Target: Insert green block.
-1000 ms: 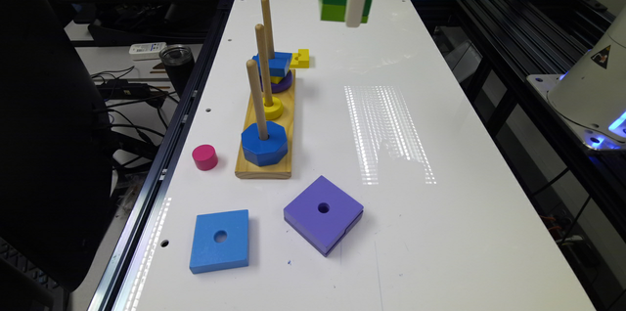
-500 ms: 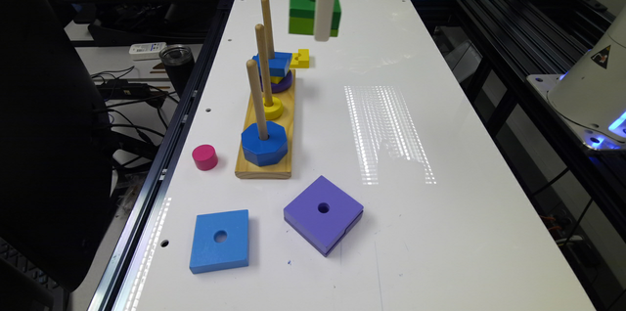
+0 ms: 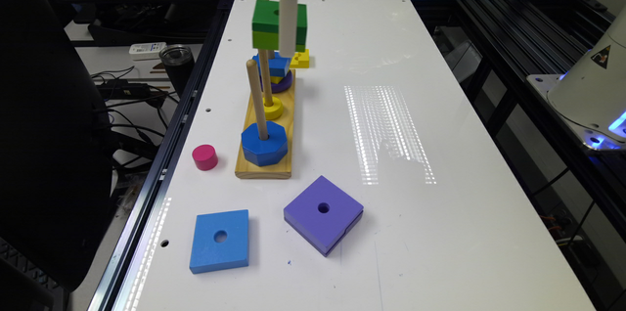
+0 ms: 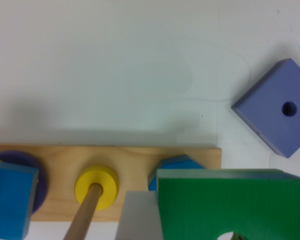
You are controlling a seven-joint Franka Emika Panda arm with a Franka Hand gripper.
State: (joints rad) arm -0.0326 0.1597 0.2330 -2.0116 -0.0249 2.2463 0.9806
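The green block (image 3: 266, 25), dark green over lime, hangs in the air above the wooden peg board (image 3: 264, 168), with my gripper (image 3: 283, 37) shut on it. In the exterior view it covers the upper parts of the middle and far pegs. In the wrist view the green block (image 4: 230, 200) has its centre hole at the picture's edge, and one pale finger (image 4: 137, 215) lies against its side. There it overlaps the blue octagon (image 4: 172, 167). The near peg (image 3: 257, 100) carries the blue octagon (image 3: 264, 144). The middle peg holds a yellow ring (image 3: 273, 107).
The far peg holds a blue square (image 3: 279, 64) over a purple disc. A small yellow piece (image 3: 300, 59) lies beside the board's far end. A pink cylinder (image 3: 204, 157), a flat blue square (image 3: 219, 240) and a purple square (image 3: 323, 213) lie on the white table (image 3: 440, 130).
My gripper has carried the green block toward the exterior view's left and lower, from beyond the board's far end to over the pegs. Nothing else has moved.
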